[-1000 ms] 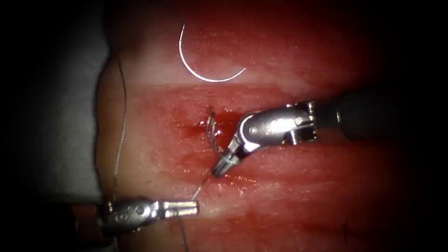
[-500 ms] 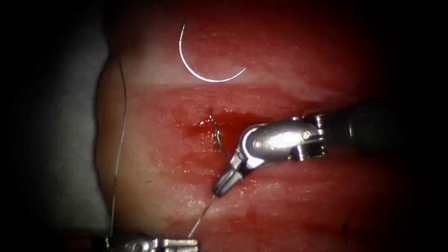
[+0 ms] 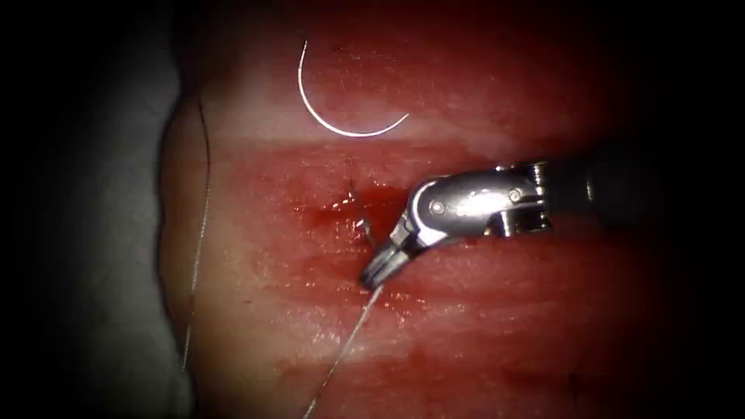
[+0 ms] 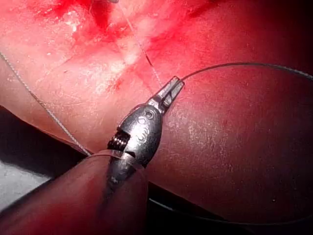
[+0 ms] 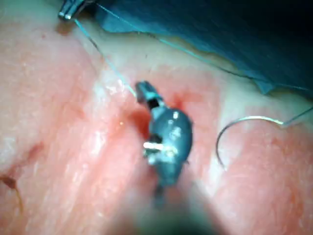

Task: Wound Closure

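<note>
Right claw (image 3: 374, 279) grips thread (image 3: 341, 358) — needle (image 3: 341, 128) apart.

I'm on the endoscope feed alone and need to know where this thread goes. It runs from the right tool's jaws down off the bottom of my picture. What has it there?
Observer: The left tool. The left wrist view has its jaws shut on the thread, just above the tissue.
Operator: Is it straight between the tools?
Observer: Yes. In the right wrist view it runs in a straight line to the right tool, which grips it.
Operator: And the needle's tail?
Observer: The needle lies free on the tissue, held by neither tool. That view has thread leaving its blunt end.
</note>
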{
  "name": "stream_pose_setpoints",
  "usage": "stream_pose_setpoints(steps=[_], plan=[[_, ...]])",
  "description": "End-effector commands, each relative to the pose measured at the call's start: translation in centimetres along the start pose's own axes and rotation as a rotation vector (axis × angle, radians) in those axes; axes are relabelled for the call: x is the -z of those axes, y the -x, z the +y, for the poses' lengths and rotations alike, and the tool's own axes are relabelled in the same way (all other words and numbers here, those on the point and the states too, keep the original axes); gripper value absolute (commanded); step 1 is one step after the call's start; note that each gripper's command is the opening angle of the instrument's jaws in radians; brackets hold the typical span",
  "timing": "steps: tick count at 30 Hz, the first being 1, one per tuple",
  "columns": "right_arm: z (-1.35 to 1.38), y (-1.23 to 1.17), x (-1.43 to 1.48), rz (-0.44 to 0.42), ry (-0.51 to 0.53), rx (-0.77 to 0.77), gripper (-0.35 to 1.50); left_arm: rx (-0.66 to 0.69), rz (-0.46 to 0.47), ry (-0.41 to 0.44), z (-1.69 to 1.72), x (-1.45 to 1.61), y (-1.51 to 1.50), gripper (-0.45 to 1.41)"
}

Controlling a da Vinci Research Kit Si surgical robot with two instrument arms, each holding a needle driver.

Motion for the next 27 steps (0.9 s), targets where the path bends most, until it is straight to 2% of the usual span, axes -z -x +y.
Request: stream_pose_setpoints(steps=[1,8,16,27], plan=[[0.06,0.12,-0.03,-0.003,0.004,-0.001,-0.35,0.016,-0.003,0.002,0.15,-0.08,0.13,-0.45],[0.26,0.34,0.06,-0.022,0.027,0.003,-0.35,0.035,-0.007,0.01,0.3,-0.09,0.3,-0.45],[0.77,0.48,0.32,-0.048,0.107,0.028,-0.35,0.042,-0.01,0.015,0.33,-0.06,0.36,-0.45],[1.03,0.59,0.4,-0.072,0.186,0.017,-0.35,0.059,-0.014,0.025,0.57,-0.02,0.52,-0.45]])
